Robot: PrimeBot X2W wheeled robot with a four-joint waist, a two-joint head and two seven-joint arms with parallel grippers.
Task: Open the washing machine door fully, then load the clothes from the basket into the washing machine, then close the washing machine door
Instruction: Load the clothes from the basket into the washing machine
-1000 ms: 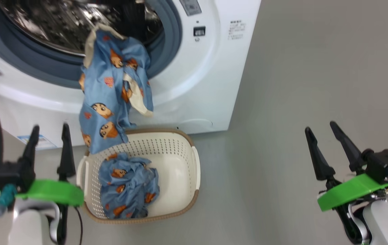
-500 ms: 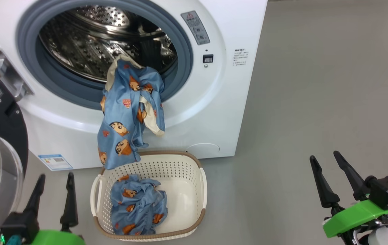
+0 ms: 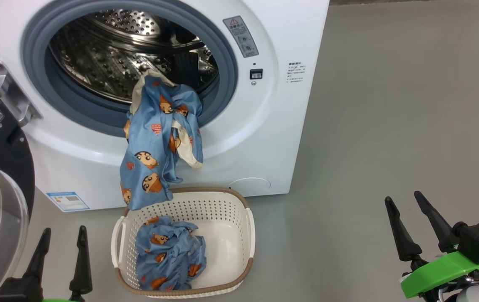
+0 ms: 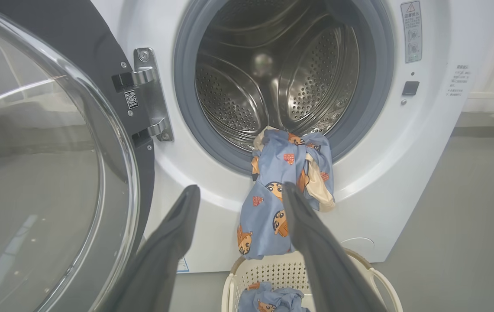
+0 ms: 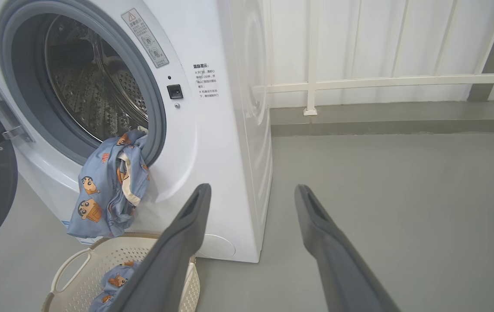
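We see the washing machine (image 3: 289,138) cased in smooth, glossy white panels, its drum (image 3: 109,63) shiny perforated steel, ringed by a matt grey rubber gasket (image 3: 227,63). The washing machine door (image 3: 0,142) has a glossy black rim, a clear glass bowl (image 4: 34,173) and a bright metal hinge (image 3: 6,90). The clothes (image 3: 151,138) are soft, matt printed cloth; the basket (image 3: 205,205) is cream perforated plastic with a brown woven-look rim; the floor (image 3: 390,126) looks smooth and matt

head cam shifted up, more of washing machine (image 3: 264,138) shown, L gripper (image 3: 64,230) lower

Grey floor (image 3: 390,105); white railing (image 5: 381,81) along panelled wall (image 5: 424,39).
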